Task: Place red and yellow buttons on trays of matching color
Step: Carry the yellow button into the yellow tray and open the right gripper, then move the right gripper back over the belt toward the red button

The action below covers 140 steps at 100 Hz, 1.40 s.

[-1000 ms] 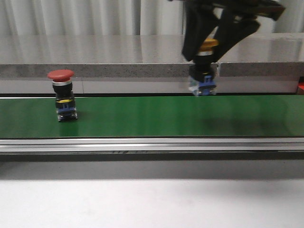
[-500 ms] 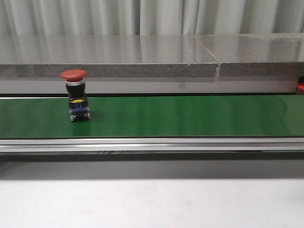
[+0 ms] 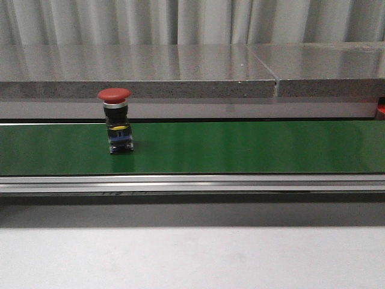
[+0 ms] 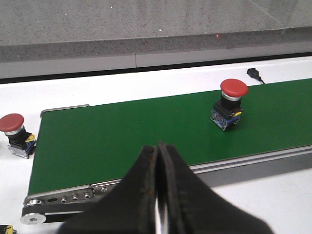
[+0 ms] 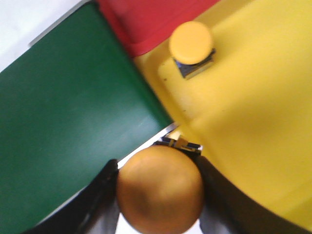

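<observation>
While a red button (image 3: 115, 123) stood upright on the green belt (image 3: 240, 147), the left gripper (image 4: 158, 195) hung near the belt's edge with its jaws clenched on nothing. The right gripper (image 5: 161, 192) clasped a yellow button (image 5: 160, 190) at the edge of the yellow tray (image 5: 253, 122), where another yellow button (image 5: 191, 46) already sat beside the red tray (image 5: 141, 19).

Red button (image 3: 114, 94) upright on green belt (image 3: 240, 147). Yellow button (image 5: 160, 189) gripped; another (image 5: 191, 42) rests on yellow tray (image 5: 253, 97).
</observation>
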Motion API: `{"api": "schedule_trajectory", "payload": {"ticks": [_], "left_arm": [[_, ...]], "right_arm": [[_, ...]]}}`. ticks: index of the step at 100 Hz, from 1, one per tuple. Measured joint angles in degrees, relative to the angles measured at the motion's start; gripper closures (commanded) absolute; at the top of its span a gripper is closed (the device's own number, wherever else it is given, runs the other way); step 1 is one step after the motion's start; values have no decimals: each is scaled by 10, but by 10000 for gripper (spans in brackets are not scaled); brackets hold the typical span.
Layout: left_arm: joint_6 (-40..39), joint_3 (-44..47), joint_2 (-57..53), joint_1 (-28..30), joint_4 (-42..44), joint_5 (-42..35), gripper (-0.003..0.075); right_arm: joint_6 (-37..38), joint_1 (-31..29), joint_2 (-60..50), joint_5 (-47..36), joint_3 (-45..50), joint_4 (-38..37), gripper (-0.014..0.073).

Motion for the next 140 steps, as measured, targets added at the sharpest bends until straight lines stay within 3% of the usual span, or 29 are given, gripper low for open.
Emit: {"api": "schedule_trajectory", "payload": {"ticks": [24, 86, 96, 108, 113, 140], "left_arm": [[0, 0, 0, 0, 0, 0, 741], [0, 0, 0, 0, 0, 0, 741], [0, 0, 0, 0, 0, 0, 741], [0, 0, 0, 0, 0, 0, 741], [0, 0, 0, 0, 0, 0, 741], [0, 0, 0, 0, 0, 0, 741]], "right_arm": [[32, -69, 32, -45, 20, -2, 444], [48, -72, 200, -151, 21, 4, 437], [48, -72, 215, -154, 21, 7, 352], [48, -72, 220, -159, 21, 8, 126], [48, -72, 220, -159, 21, 8, 70], [48, -72, 202, -159, 21, 8, 52]]}}
